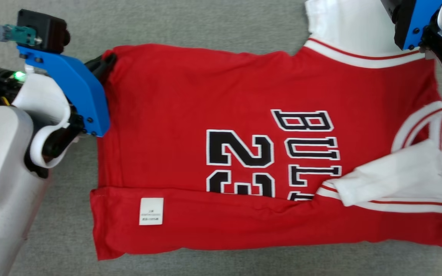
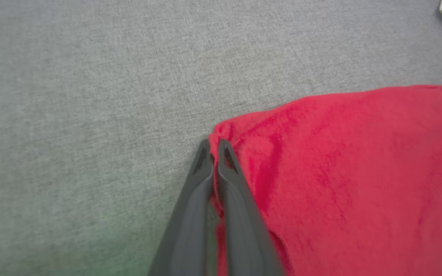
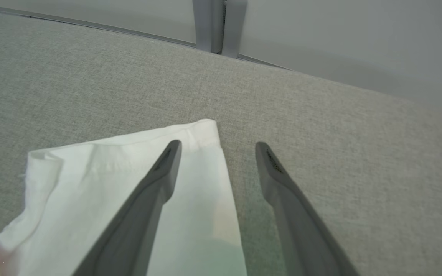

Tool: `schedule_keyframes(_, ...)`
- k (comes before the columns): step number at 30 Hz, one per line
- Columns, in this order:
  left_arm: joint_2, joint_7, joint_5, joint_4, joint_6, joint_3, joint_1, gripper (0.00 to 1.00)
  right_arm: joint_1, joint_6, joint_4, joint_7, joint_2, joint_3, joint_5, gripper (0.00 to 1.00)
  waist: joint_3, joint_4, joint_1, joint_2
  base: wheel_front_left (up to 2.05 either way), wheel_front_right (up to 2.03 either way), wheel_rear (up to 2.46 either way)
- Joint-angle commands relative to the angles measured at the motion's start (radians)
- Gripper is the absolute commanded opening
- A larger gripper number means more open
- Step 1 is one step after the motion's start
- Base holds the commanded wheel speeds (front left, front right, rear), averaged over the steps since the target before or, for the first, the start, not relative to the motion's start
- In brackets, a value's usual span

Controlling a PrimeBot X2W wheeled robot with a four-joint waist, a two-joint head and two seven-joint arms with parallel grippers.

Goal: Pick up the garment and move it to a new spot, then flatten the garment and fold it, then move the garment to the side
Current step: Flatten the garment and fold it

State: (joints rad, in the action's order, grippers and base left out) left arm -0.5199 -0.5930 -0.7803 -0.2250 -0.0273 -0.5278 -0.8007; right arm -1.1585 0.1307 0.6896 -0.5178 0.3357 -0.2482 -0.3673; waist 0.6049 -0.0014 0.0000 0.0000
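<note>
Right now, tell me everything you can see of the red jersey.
The red jersey lies spread on the grey cloth surface, neck end toward the robot's right. It looks like soft knit, with black white-edged lettering and a 23, white red-striped trim and white sleeves. Its near edge is folded up over the print, showing a white label. The left hand is shut on its far left corner; the right hand hangs open over the far white sleeve.

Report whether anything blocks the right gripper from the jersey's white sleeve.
Nothing visible does. The right gripper sits open at the edge of the white sleeve, one side over the cloth, the other over the bare grey surface.
</note>
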Motion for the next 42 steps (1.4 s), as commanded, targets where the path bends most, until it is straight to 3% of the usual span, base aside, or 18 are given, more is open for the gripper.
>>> schedule_keyframes(1, 0.015, 0.001, 0.008, -0.009, -0.01, -0.024, 0.024, 0.0, -0.018, 0.0, 0.017, -0.001, 0.005, 0.0, 0.003, 1.0, 0.036, 0.044, 0.0, 0.0, 0.0, 0.0, 0.0)
schedule_keyframes(5, 0.043, 0.043, 0.012, -0.025, -0.026, -0.04, 0.034, 0.0, -0.015, 0.0, 0.059, -0.02, 0.006, -0.033, 0.006, 1.0, 0.042, 0.065, 0.0, 0.0, 0.0, 0.0, 0.0)
schedule_keyframes(6, 0.047, 0.056, 0.012, -0.032, -0.029, -0.041, 0.037, 0.0, -0.006, 0.001, 0.063, -0.028, 0.005, -0.052, 0.004, 0.45, 0.04, 0.066, 0.0, 0.0, 0.0, 0.0, 0.0)
schedule_keyframes(7, 0.049, 0.067, 0.013, -0.04, -0.032, -0.042, 0.043, 0.0, 0.004, 0.001, 0.058, -0.025, 0.006, -0.068, -0.002, 0.12, 0.036, 0.066, 0.0, 0.0, 0.0, 0.0, 0.0)
schedule_keyframes(8, 0.052, 0.079, 0.011, -0.046, -0.031, -0.038, 0.049, 0.0, 0.008, 0.001, 0.052, -0.017, 0.012, -0.074, -0.009, 0.0, 0.032, 0.063, 0.0, 0.0, 0.0, 0.0, 0.0)
schedule_keyframes(18, 0.061, 0.309, 0.007, -0.101, -0.007, 0.052, 0.103, 0.0, 0.066, 0.0, -0.052, 0.182, 0.099, -0.107, -0.091, 0.0, -0.065, -0.003, 0.0, 0.0, 0.0, 0.0, 0.0)
schedule_keyframes(25, 0.07, 0.429, -0.016, -0.095, -0.042, 0.069, 0.191, 0.0, 0.199, 0.0, -0.149, 0.243, 0.183, -0.14, -0.158, 0.0, -0.139, -0.031, 0.0, 0.0, 0.0, 0.0, 0.0)
schedule_keyframes(30, 0.053, 0.489, -0.01, -0.071, -0.065, 0.047, 0.277, 0.0, 0.34, 0.0, -0.231, 0.256, 0.225, -0.111, -0.216, 0.0, -0.18, -0.039, 0.0, 0.0, 0.0, 0.0, 0.0)
schedule_keyframes(36, 0.028, 0.577, 0.016, -0.043, -0.066, 0.043, 0.369, 0.0, 0.537, 0.0, -0.364, 0.24, 0.232, -0.026, -0.265, 0.0, -0.229, -0.044, 0.0, 0.0, 0.0, 0.0, 0.0)
schedule_keyframes(42, 0.018, 0.625, 0.025, -0.028, -0.041, 0.04, 0.464, 0.0, 0.759, 0.0, -0.539, 0.181, 0.177, 0.068, -0.26, 0.0, -0.276, -0.053, 0.0, 0.0, 0.0, 0.0, 0.0)
